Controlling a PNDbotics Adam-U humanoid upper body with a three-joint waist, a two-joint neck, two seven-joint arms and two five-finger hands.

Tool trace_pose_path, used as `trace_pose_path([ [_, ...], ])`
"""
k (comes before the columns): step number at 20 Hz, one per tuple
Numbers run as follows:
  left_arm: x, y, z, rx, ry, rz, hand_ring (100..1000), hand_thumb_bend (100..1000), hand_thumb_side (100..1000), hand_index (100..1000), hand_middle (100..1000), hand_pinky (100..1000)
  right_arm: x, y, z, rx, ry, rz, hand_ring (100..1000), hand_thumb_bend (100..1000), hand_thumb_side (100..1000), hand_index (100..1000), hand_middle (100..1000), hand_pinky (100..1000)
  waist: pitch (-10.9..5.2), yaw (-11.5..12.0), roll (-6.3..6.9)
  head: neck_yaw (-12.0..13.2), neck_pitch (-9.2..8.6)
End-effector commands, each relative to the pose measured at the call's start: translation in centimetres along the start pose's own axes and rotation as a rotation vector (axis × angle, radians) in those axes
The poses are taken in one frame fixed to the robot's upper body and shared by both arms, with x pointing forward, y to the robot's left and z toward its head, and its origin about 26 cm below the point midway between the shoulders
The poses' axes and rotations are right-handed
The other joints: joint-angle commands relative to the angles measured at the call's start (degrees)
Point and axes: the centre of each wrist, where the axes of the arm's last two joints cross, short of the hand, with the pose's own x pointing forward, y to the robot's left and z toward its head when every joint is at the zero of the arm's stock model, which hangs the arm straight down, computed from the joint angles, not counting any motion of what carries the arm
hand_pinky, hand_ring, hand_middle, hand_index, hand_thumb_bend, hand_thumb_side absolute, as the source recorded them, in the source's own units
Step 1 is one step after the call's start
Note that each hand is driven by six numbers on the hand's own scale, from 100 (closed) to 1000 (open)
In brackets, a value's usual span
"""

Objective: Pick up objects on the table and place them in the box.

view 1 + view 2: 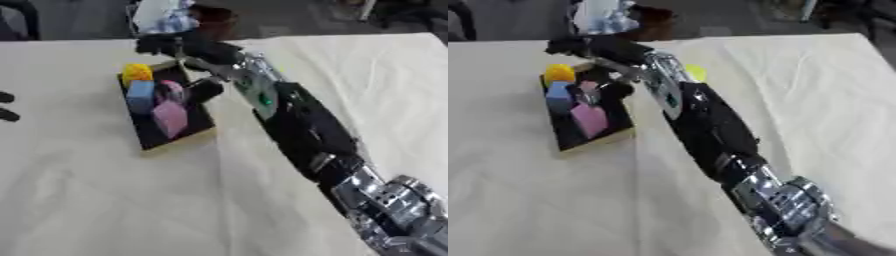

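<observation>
My right arm stretches across the counter (105, 200) to the box (175, 137). Inside I count one pink block (170, 118), another pink piece, one blue block (140, 96), one yellow piece (136, 73). Beyond, my right hand (166, 45) hovers over the far rim; I cannot tell its fingers' spread. I should go for the yellow-green object beside my arm next

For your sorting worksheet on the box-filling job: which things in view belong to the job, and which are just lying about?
Belonging to the job:
box
yellow object
blue block
pink block
other pink piece
right robot hand
yellow-green object beside the arm

Just lying about:
cloth
clutter past the far edge
</observation>
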Motion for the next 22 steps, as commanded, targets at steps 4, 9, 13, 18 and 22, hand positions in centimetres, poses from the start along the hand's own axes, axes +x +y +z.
trace_pose_path([
  [4,0.7,0.3,-0.1,-0.005,-0.021,-0.014,615,100,837,873,665,807,-1.8,-2.2,1.0,-0.009,0.155,0.005,926,100,448,1000,1000,916,-0.97,0.3,0.51,-0.5,-0.93],
  [9,0.3,0.5,0.3,-0.002,0.004,-0.029,617,100,852,875,667,809,-3.8,-1.8,3.6,0.046,0.286,-0.008,997,285,428,1000,1000,942,-1.04,-0.6,-0.09,0.4,-1.08],
  [13,0.3,0.4,0.2,-0.017,0.004,-0.032,617,100,856,876,667,809,-6.6,-2.9,7.1,0.167,0.471,0.018,1000,311,399,1000,1000,943,-1.02,-0.1,-0.29,-0.2,-1.30],
  [18,0.2,0.4,0.2,-0.020,0.006,-0.034,617,100,856,876,667,809,-6.9,-2.3,6.9,0.199,0.571,0.050,1000,313,399,1000,1000,943,-1.00,-0.1,-0.28,-0.2,-1.35],
  [22,0.2,0.4,0.2,-0.020,0.006,-0.033,617,100,856,876,667,809,-6.6,-2.1,6.4,0.207,0.590,0.090,1000,313,399,1000,1000,943,-1.00,-0.1,-0.25,-0.2,-1.35],
])
